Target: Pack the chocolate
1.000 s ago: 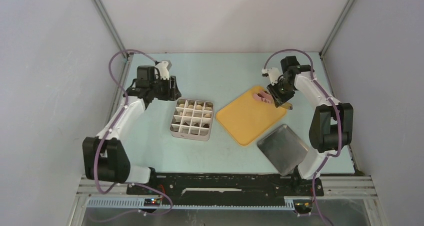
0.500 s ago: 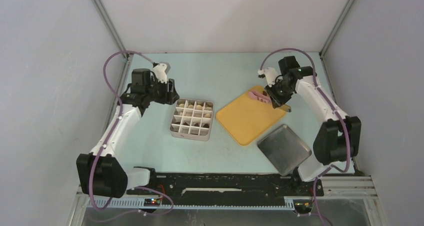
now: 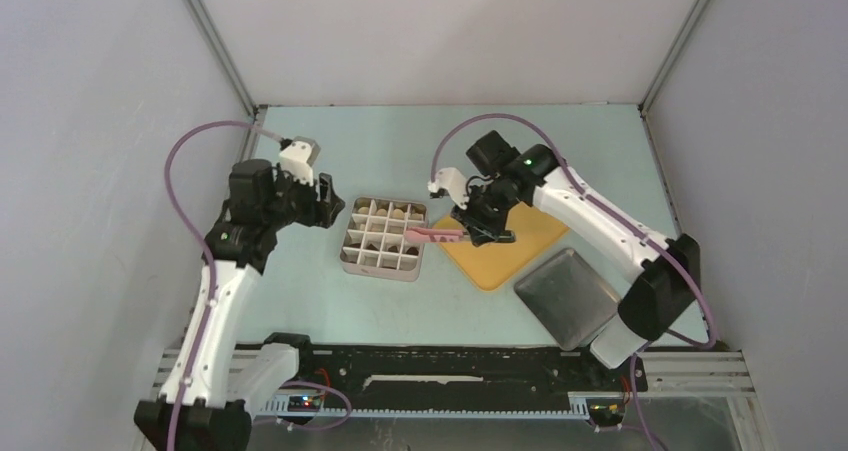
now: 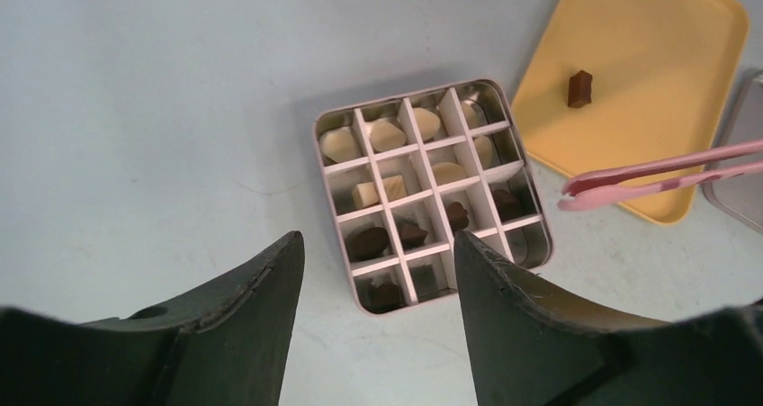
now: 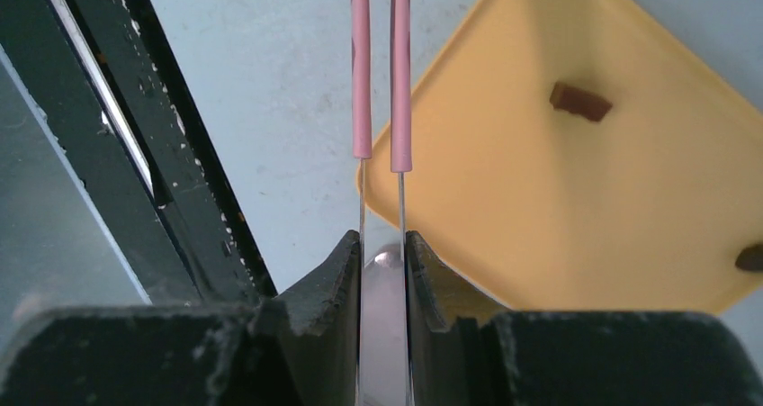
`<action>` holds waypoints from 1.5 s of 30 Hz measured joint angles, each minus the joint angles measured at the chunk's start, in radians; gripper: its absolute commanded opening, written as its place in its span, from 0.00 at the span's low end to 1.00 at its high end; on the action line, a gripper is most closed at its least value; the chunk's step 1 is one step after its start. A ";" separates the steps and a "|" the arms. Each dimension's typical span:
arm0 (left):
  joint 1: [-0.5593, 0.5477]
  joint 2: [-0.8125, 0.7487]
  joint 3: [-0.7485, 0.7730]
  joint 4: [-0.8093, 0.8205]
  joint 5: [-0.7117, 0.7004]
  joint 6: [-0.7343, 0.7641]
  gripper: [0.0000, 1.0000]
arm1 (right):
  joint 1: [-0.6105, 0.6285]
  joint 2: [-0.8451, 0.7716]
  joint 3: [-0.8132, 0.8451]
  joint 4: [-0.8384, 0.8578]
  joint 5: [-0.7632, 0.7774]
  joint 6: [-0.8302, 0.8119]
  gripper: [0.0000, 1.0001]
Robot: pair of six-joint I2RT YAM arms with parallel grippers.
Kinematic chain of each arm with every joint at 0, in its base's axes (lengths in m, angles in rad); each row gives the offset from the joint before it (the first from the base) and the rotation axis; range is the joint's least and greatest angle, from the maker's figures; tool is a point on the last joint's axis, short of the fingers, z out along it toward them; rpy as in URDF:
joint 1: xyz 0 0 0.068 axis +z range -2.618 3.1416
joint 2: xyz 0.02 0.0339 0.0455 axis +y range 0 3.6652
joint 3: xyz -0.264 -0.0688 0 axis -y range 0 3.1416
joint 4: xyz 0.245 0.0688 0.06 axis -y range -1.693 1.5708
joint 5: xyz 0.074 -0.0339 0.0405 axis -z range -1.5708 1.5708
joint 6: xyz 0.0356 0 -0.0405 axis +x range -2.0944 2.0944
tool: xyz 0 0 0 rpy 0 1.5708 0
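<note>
a: where is the chocolate that the next move turns on?

b: on the yellow tray [image 5: 540,208]. in the right wrist view a dark piece [image 5: 580,102] lies at about two o'clock from the right gripper [image 5: 382,244]. that is well off the line of the pink tongs [image 5: 400,73], which run straight to twelve. its long axis runs ten to four, crosswise to them.

a: and that gripper?

b: clenched on the tongs' bare metal handles. in the left wrist view the tips stand nearly together at the three o'clock edge of the box [image 4: 472,109], and i see nothing between them.

a: which arm is nearer?

b: the right, i judge; the tray lies on its side. the left gripper [image 4: 378,244] is spread wide, holds nothing, and hovers near the box's ten o'clock corner in the top view.

a: counts?

b: one pair of tongs, one box of sixteen cells, one yellow tray, one steel tray [image 3: 565,296]. two dark pieces are on the yellow tray. in the box, as best i can count, there are eight cream pieces [image 4: 387,134] and five dark ones [image 4: 369,241].
</note>
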 measured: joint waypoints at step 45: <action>0.079 -0.144 -0.141 0.036 -0.015 0.003 0.75 | -0.176 0.073 -0.075 0.058 0.182 0.085 0.14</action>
